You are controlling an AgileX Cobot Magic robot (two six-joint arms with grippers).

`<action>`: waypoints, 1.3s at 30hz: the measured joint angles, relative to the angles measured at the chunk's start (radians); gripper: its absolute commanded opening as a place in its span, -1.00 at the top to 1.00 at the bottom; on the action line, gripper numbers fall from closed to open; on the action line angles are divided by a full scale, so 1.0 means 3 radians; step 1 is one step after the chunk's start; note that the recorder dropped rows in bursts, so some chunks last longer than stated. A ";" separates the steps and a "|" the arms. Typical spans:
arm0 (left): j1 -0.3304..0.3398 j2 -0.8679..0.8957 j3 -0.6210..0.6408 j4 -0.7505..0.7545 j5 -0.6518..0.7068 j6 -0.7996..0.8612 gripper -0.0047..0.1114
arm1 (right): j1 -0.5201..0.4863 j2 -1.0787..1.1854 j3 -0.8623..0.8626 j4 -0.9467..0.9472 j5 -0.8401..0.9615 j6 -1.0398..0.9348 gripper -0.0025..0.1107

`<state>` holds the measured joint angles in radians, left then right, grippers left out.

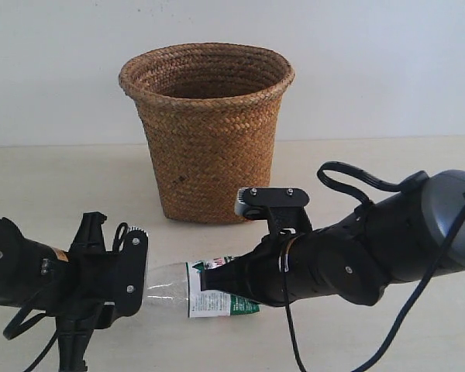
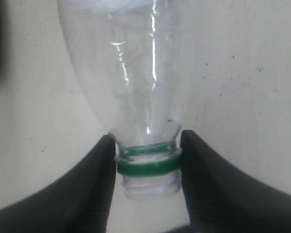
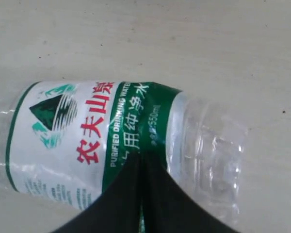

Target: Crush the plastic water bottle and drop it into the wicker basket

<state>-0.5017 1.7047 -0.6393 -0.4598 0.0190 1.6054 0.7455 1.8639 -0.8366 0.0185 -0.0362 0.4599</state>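
The pale beige tabletop (image 1: 62, 178) is the widest surface, with bare room to both sides of the brown woven wicker basket (image 1: 208, 132). The basket stands upright near the back wall, its flared round rim open on top.

In front of it, apart from its base, the small clear plastic water bottle (image 1: 167, 283) lies on its side between the two arms. The black right gripper (image 1: 205, 283) has its fingers (image 3: 136, 194) pinched almost together on the white-and-green label, which creases there. The black left gripper (image 2: 148, 160) is clamped on the neck at the green ring (image 2: 148, 167).

The mouth looks uncapped, so the thin, light wall should fold easily as air escapes. It is slick and springy, though. The stiff neck seems the surest hold, and the label the softest place to squeeze. The lift must clear the basket's tall rim.
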 measured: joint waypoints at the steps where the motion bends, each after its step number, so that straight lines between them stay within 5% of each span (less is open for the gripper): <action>1: 0.0000 0.0000 0.0000 0.0000 0.0000 0.0000 0.85 | 0.0000 0.0015 -0.0005 0.0000 -0.0008 0.0000 0.93; 39: 0.0000 0.0000 0.0000 0.0000 -0.0001 0.0007 0.85 | 0.0241 -0.0567 -0.0137 0.0000 0.0385 0.0007 0.93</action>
<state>-0.5017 1.7047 -0.6393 -0.4598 0.0186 1.6074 0.8179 1.6937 -0.8777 0.0185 0.0794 0.4620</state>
